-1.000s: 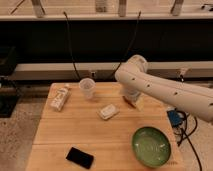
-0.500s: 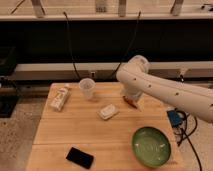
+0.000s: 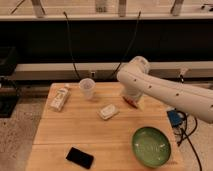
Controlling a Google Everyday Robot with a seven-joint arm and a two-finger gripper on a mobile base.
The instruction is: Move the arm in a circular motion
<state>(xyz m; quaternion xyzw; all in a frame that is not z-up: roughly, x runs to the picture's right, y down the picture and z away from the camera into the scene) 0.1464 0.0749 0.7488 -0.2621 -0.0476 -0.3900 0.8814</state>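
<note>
The arm point(image 3: 165, 92) is a large glossy white tube with small dark dots. It reaches in from the right edge over the wooden table point(image 3: 65, 127). Its bulbous joint point(image 3: 135, 70) hangs above the table's back right part. From there a short segment drops to the gripper point(image 3: 131, 100), which sits well above the table near a small reddish item point(image 3: 131, 103). The arm's own body hides most of the gripper.
A clear plastic cup point(image 3: 87, 88) stands at the back. A white bottle point(image 3: 59, 98) lies at the back left and a small white object point(image 3: 107, 111) in the middle. A green bowl point(image 3: 151, 146) is front right, a black phone point(image 3: 80, 157) front left. Cables hang behind.
The arm's joint has drifted very slightly down and to the right. The items on the table have not moved.
</note>
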